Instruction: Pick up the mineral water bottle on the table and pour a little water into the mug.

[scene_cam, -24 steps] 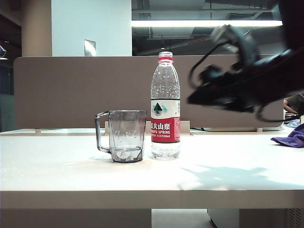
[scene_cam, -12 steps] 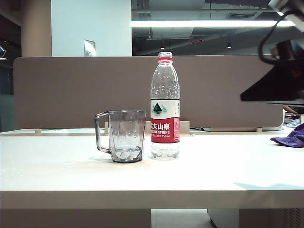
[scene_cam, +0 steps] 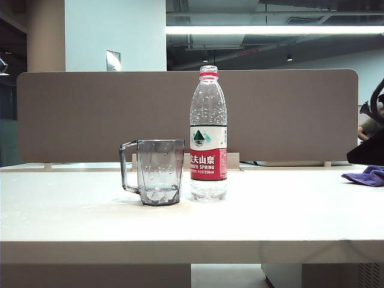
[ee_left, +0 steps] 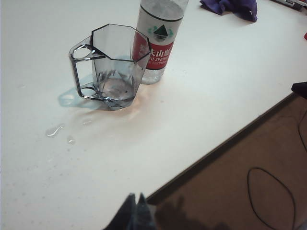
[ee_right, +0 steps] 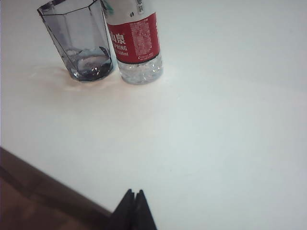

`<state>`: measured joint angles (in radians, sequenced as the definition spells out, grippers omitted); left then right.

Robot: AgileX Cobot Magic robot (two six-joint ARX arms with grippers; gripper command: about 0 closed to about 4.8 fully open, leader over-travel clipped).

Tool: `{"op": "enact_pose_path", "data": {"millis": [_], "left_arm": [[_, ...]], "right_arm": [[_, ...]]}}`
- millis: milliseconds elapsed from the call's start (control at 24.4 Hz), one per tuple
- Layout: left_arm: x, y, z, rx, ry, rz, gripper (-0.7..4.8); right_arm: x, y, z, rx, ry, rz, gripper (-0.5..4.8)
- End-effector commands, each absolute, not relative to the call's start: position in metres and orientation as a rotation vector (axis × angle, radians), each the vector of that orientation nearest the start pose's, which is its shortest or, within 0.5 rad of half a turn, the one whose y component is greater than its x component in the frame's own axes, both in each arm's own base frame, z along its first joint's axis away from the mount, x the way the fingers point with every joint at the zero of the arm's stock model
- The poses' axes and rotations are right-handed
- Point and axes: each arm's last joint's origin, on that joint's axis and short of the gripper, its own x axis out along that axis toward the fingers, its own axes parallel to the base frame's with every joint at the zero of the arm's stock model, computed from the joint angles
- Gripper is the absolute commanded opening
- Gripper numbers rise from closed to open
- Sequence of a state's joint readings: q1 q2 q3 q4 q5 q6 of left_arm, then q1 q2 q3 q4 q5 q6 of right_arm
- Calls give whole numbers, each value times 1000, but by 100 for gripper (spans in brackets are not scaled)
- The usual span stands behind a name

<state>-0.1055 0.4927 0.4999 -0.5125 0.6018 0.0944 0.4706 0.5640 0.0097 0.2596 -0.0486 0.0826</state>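
Clear ribbed bottle (scene_cam: 208,133) stands upright just beside the faceted grey mug (scene_cam: 154,171) on the smooth worktop (scene_cam: 270,216); left gripper (ee_left: 135,211) and right gripper (ee_right: 133,208), fingers together, hover well apart from the bottle.

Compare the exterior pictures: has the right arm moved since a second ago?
Yes. It has pulled back rightward, away from the mineral water bottle, to the picture's right edge. The right gripper is shut and empty.

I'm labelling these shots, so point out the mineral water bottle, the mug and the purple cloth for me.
mineral water bottle (scene_cam: 209,165), exterior view, on its red label.
mug (scene_cam: 160,171), exterior view, on its faceted side wall.
purple cloth (scene_cam: 367,176), exterior view, on the folded fabric at the table's right edge.
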Motion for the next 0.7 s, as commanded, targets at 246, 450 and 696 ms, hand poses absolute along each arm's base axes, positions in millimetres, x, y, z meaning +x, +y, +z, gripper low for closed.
{"op": "enact_pose_path", "data": {"millis": [246,450,696], "left_arm": [[110,-28,248,-32,449,-720,-5],[110,-28,248,-32,449,-720,-5],[110,-28,248,-32,449,-720,-5]], "right_arm": [[102,53,124,-10,465,495,-6],[106,43,125,55,463,405,-5],[112,22,126,199,454,196,-5]]}}
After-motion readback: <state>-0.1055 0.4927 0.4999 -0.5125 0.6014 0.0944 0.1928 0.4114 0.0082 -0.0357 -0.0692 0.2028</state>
